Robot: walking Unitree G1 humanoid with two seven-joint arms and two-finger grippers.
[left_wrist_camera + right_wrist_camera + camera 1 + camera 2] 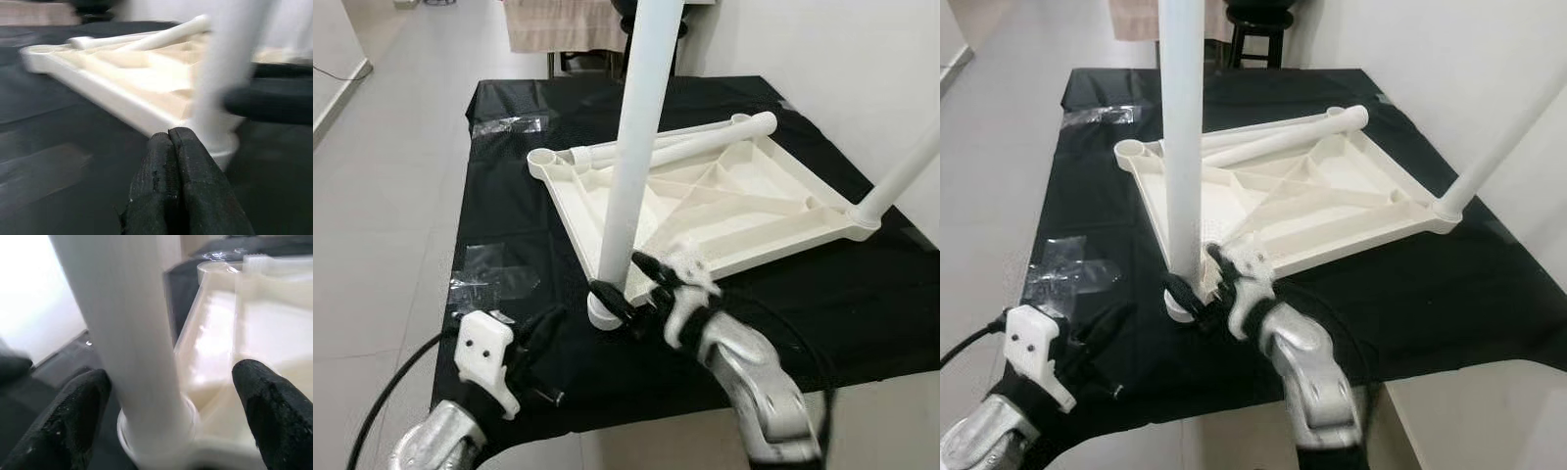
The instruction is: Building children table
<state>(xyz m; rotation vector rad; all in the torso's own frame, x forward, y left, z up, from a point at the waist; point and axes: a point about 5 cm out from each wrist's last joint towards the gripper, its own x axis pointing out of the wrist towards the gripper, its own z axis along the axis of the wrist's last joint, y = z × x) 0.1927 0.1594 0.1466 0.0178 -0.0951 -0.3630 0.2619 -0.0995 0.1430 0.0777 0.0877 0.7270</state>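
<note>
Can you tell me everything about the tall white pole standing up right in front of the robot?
The pole is a smooth white tube that looks like plastic, a table leg. It stands nearly upright, leaning a little, its foot in the round socket at the near corner of the upside-down white tabletop, which lies on a black cloth. Its top runs out of the picture. The right gripper is around its base with its fingers spread on either side.

White tabletop (744,201) lies upside down, one leg (636,147) upright in its near corner.
</note>
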